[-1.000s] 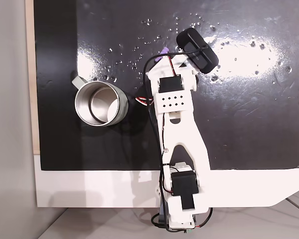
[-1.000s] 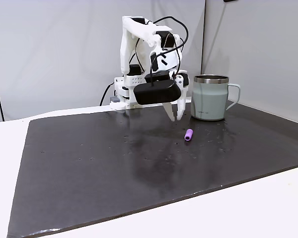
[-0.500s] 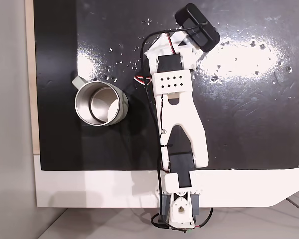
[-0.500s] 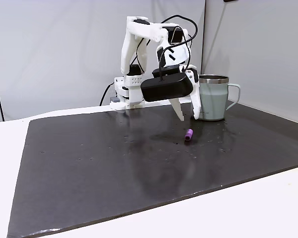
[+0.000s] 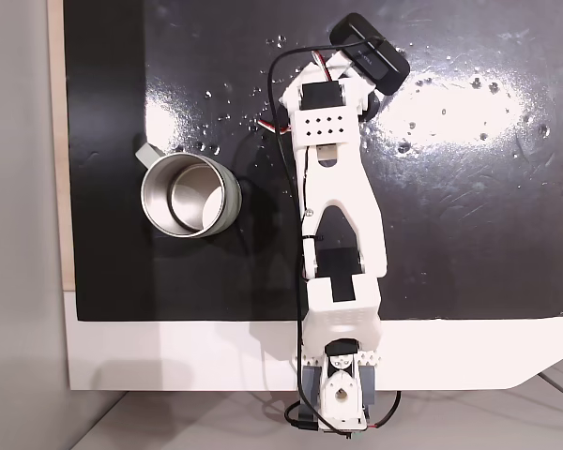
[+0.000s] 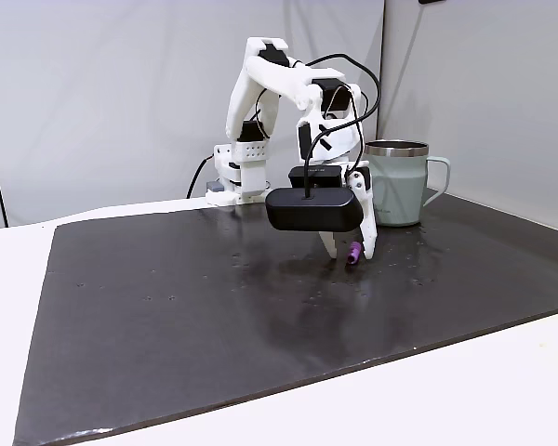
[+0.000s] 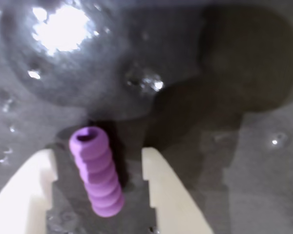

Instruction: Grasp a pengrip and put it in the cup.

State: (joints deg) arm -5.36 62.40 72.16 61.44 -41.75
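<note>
- The table (image 5: 169, 361) is white and carries a glossy black mat (image 6: 167, 307) that takes up most of its top; the mat is dotted with small shiny specks and throws back bright glare in a fixed view from above.
- The white arm (image 5: 342, 206) reaches from its base at the table's near edge in that view out over the mat, with a black camera housing (image 6: 313, 209) riding on its head.
- The cup (image 5: 190, 195) is a round pale grey-green mug with a shiny inside and a small side handle, standing upright on the mat to the left of the arm in the view from above, and well apart from the arm's head.
- The jaws (image 7: 98, 168) are apart, lowered close to the mat, one pale finger on each side of the pengrip; in the wrist view narrow gaps show on both sides, so nothing is clamped.
- The pengrip (image 7: 96, 170) is a tiny light-purple ribbed cylinder of soft-looking rubber with bumpy rings along its length and a hollow end facing up in the wrist view. It lies flat on the mat between the jaws, nearly parallel to the fingers, and peeks out beside a fingertip in a fixed side view (image 6: 354, 252).
</note>
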